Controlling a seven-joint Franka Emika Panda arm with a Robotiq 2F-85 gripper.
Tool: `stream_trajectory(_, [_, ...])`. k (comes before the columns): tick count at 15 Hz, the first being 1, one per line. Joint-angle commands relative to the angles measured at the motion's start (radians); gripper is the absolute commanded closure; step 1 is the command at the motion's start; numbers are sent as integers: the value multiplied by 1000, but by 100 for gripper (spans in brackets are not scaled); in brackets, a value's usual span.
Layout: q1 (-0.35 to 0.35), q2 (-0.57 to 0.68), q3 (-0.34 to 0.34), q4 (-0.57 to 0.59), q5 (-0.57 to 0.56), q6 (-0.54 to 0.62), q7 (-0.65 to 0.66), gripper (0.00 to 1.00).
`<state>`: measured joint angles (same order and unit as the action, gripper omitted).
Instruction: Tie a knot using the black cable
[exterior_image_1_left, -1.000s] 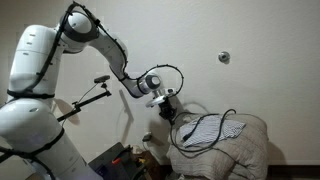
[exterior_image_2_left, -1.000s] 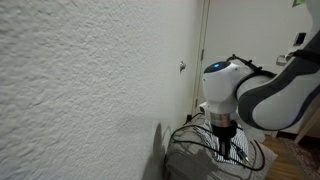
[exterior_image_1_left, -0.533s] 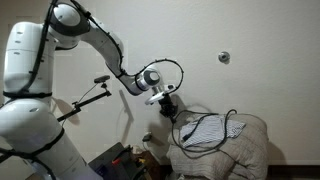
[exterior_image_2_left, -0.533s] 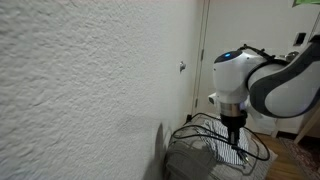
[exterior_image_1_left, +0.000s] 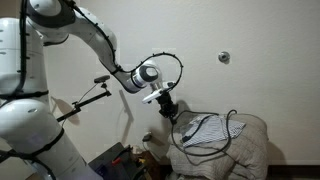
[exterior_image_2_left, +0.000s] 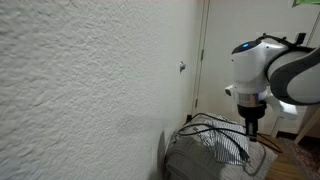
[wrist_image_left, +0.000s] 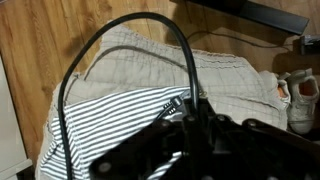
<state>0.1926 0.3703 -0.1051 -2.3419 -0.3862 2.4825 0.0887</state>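
Observation:
The black cable (wrist_image_left: 128, 18) arches high over a striped cloth (wrist_image_left: 105, 125) in the wrist view, and part of it runs down between my jaws. My gripper (wrist_image_left: 190, 118) is shut on that cable at the bottom of the view. In an exterior view the gripper (exterior_image_1_left: 168, 106) hangs just above the near edge of a beige cushion (exterior_image_1_left: 245, 150), and the cable (exterior_image_1_left: 233, 114) loops loosely over the cloth on it. In an exterior view taken along the wall, the gripper (exterior_image_2_left: 252, 126) points down at the cushion.
A stiff black rod with a camera on its end sticks out beside the arm. Dark clutter (exterior_image_1_left: 122, 160) lies on the floor below it. A shoe (wrist_image_left: 302, 98) sits by the cushion on the wooden floor (wrist_image_left: 35, 45). The textured wall (exterior_image_2_left: 80, 90) is close by.
The upper arm has swung away and the wrist has shifted sideways along the cushion, carrying part of the cable with it. The jaws have stayed shut.

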Motion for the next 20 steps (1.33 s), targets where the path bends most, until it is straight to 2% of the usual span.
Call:
stream_trajectory(1, [-25, -44, 4, -41, -27, -37, 31, 97])
stream_trajectory(5, [-48, -26, 16, -48, -18, -40, -9, 97])
stream_trajectory(7, [-71, -24, 33, -67, -9, 22, -61, 97])
stream_trajectory(9, [-106, -19, 62, -94, 3, 148, -158, 97])
stream_trajectory(10, [-124, -12, 79, -103, 17, 205, -209, 65])
stream_trajectory(11, [-143, -4, 98, -111, 32, 254, -260, 64])
stream_trajectory(14, [-194, 20, 154, -125, 76, 322, -392, 42])
stream_trajectory(18, [-238, 43, 213, -123, 110, 313, -514, 13])
stream_trajectory(19, [-236, 43, 220, -120, 108, 291, -529, 5])
stream_trajectory(20, [-210, 39, 205, -115, 84, 255, -517, 1])
